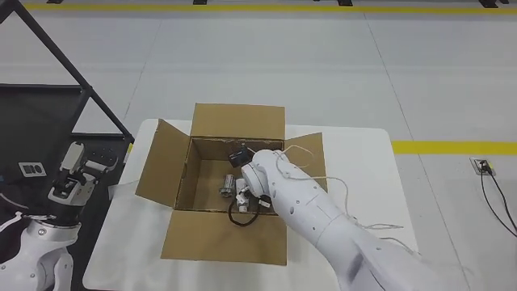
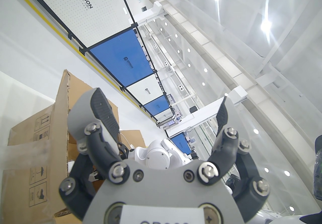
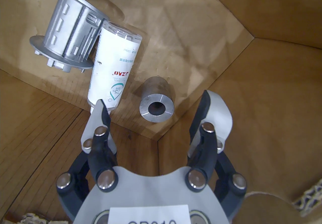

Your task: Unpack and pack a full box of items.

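Down inside cardboard box point(image 1: 238, 121), flaps folded out, sitting on white bench point(image 1: 363, 141): right gripper point(image 3: 153, 99) released, spread wide, nothing btwn its fingers. Aimed at a floor corner of box. Past it on box floor, close to that corner: short metal cylinder point(image 3: 157, 103), bored end facing wrist cam, lined up w/ gap btwn the fingers but lower down, not gripped. Just beside cylinder: white bottle point(image 3: 114, 69) lying on its side, label up, one end hidden behind a fingertip point(image 3: 102, 109); whether that fingertip touches it, can't tell. Against bottle's other end, touching: grey ribbed metal spool point(image 3: 68, 38) w/ wide flange, tipped over at an angle. No item lifted, all three resting on cardboard floor. Off bench's left side, well apart from box contents: left gripper point(image 2: 163, 98) pointed up toward ceiling, likewise spread wide & empty, gripping nothing, touching nothing. Seen from left wrist cam, outer face of box & one raised flap just beside that gripper, w/ right arm's white body showing beyond flap.
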You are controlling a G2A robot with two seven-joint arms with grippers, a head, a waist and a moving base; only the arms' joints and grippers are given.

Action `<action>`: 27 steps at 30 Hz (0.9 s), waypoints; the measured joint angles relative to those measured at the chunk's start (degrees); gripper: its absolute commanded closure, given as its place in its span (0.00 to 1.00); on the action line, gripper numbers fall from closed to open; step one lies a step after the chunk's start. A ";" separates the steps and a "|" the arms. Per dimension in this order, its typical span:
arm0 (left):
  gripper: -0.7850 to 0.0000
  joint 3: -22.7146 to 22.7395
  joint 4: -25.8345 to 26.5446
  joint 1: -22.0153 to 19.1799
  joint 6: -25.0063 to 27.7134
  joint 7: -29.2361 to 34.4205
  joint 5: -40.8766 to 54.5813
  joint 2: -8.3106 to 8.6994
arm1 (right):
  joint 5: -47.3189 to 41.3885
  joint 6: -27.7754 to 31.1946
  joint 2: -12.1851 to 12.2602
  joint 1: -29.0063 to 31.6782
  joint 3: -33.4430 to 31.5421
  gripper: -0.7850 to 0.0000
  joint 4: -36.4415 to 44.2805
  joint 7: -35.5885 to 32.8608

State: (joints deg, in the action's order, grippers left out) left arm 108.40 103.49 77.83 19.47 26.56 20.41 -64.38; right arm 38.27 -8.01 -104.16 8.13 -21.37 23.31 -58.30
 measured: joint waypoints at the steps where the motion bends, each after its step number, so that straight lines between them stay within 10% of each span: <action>1: 0.00 -0.06 0.02 -0.05 -0.03 -0.02 -0.10 0.01 | -0.11 0.13 -0.39 -0.05 -0.10 0.16 -0.89 0.19; 6: 0.00 -0.45 0.14 -0.27 -0.11 -0.25 -0.67 0.05 | -0.18 -0.03 -1.71 -0.27 -0.51 0.07 -3.84 1.79; 11: 0.00 -0.77 0.37 -0.39 0.14 -0.95 -1.15 0.05 | 0.08 -0.57 -2.78 -0.23 -0.93 0.24 -6.26 3.73; 13: 0.00 -0.81 0.44 -0.36 0.22 -1.18 -1.16 0.05 | 0.26 -0.56 -3.19 -0.21 -1.02 0.51 -7.18 3.61; 27: 0.00 -1.08 0.66 -0.06 0.44 -2.06 -1.90 0.08 | 0.83 1.10 -4.77 -0.39 -2.18 0.76 -10.81 4.53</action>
State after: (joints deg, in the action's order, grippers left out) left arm 107.33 104.15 77.77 19.91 24.49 18.50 -64.29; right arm 39.10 -6.91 -108.93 7.74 -23.54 12.50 -53.76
